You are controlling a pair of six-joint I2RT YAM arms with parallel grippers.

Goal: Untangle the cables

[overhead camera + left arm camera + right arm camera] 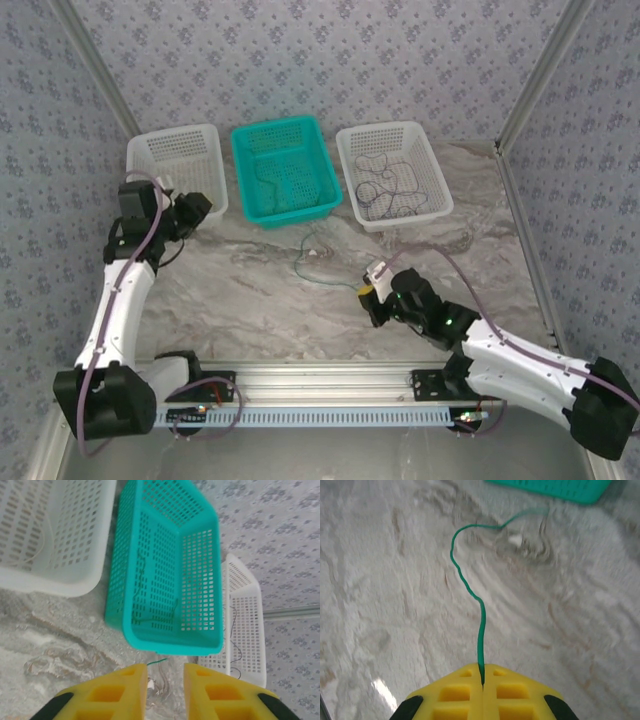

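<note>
On the marble tabletop [230, 290] between the arms, the green cable [465, 582] snakes out from the right gripper [482, 680] — jaws pinched tight on its end. Left gripper [165, 680] — fingers spread apart, just short of the teal basket [200, 550]. Dark cables [385, 190] lie in the right white basket [405, 218].

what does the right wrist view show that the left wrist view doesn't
Right wrist view: the right gripper shut on the green cable, whose length snakes away across the marble table. Left wrist view: the left gripper open, the teal basket seen into, with a thin cable lying in it, plus the left white basket and the right white basket. Shared: the teal basket, the table and a bit of the green cable.
</note>
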